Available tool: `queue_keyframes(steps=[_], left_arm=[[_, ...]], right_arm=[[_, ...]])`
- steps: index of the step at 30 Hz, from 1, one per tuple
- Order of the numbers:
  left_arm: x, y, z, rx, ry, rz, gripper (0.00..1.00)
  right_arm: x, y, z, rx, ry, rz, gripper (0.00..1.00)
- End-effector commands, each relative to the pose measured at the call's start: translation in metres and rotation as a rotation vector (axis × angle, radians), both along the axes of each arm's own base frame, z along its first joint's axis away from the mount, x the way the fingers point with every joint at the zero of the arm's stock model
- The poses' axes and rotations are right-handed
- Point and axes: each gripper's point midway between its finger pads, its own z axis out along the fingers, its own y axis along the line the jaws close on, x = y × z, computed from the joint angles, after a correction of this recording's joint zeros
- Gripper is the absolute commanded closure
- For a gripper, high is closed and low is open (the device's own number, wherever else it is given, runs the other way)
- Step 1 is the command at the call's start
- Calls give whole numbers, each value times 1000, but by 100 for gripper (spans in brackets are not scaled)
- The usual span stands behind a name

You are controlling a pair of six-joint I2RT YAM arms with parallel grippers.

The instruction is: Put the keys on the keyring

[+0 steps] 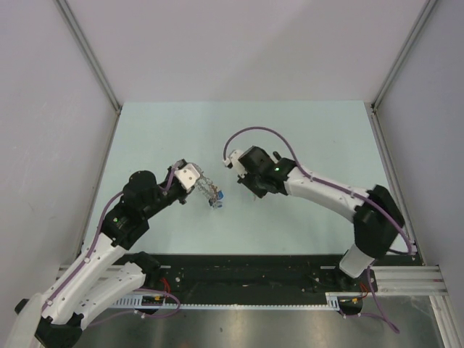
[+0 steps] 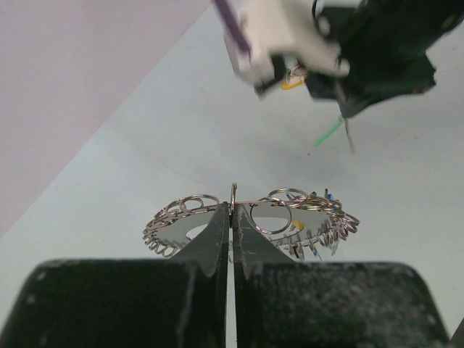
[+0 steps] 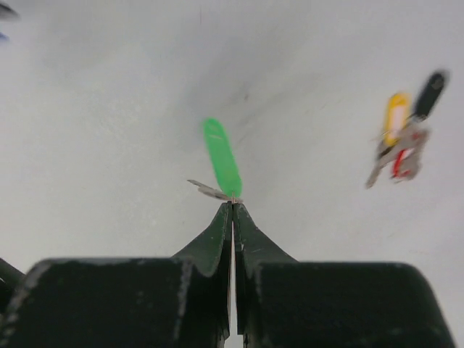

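Nearest, the left gripper (image 2: pixel 232 212) is clamped tight on the keyring's (image 2: pixel 290 210) rim. To its right, the right gripper (image 3: pixel 232 206) pinches the green key (image 3: pixel 222 163) by its very end. With so little in the grip, I'd guess the key could swivel or drop during threading. Spare keys (image 3: pixel 402 141) lie farther off.

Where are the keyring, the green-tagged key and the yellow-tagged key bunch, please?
keyring (image 2: pixel 274 210): left wrist view, its flat plate.
green-tagged key (image 3: pixel 221 156): right wrist view, middle of green tag.
yellow-tagged key bunch (image 3: pixel 406 138): right wrist view, centre, below the tags.
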Motion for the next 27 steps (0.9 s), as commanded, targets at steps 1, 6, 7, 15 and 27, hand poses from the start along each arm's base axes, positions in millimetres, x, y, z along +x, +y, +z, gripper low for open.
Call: queue_keyframes(steps=[1,6,7,15,27], left_arm=[[0,-8,43,-59,-100,-46,100],[-1,-21,57,-59,-100,-113,100],[1,-25,62,-60,-98,-125,100],[-7,-64,80,-27,-114,-370,100],[-16,-96,50,20,-86,-620,100]], right_arm=[[19,17,92,265,-252,37,100],[13,15,157,563,-442,113,100],[12,18,170,624,-455,117,100],[0,3,215,869,-521,282,100],[-39,-6,212,910,-523,464,100]])
